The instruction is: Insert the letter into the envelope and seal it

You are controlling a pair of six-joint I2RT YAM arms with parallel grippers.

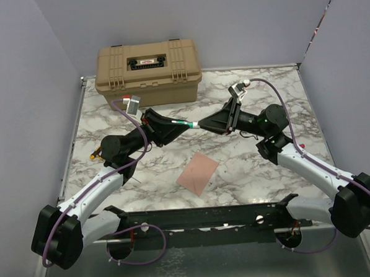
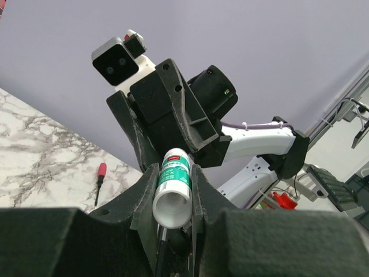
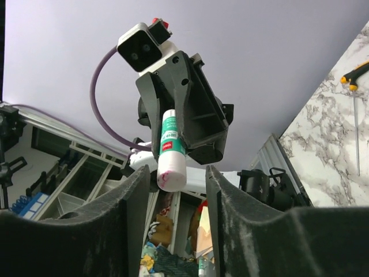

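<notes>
Glue stick [image 3: 172, 147] half inside left pincer [image 2: 173, 193]

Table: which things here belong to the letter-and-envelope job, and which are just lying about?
Belongs to the job: envelope, flat on the table; glue stick, held in mid-air.
Lying about: tan toolbox; red-handled screwdriver; yellow-handled tool.

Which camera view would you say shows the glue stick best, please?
Right wrist: the glue stick shows its label and pink-smeared tip, unblocked. Left wrist shows its white end gripped by the left hand; top external, only a sliver.
</notes>
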